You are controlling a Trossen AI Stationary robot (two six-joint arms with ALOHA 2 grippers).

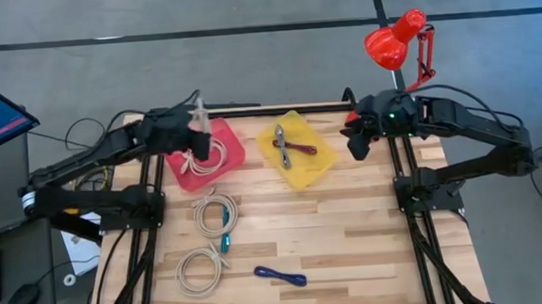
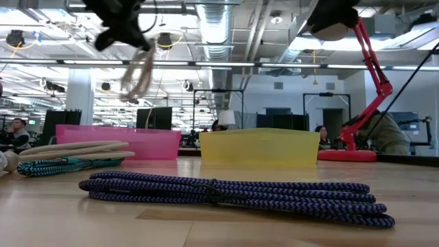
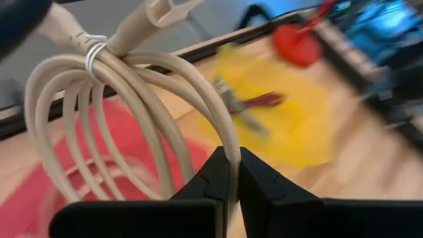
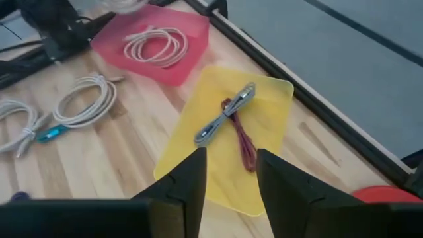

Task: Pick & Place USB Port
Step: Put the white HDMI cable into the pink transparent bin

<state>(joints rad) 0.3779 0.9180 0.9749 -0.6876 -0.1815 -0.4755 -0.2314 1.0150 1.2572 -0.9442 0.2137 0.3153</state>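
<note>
Left tool (image 3: 228,173) gripping beige cable (image 3: 119,99)

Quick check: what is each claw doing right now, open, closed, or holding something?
Left claw: closed on a coiled beige cable, held above the pink tray.
Right claw: open, empty, above the yellow tray.

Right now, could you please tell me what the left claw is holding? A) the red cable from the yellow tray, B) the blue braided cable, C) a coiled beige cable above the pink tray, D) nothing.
C: the left claw is shut on a coiled beige cable, hanging over the pink tray.
</note>
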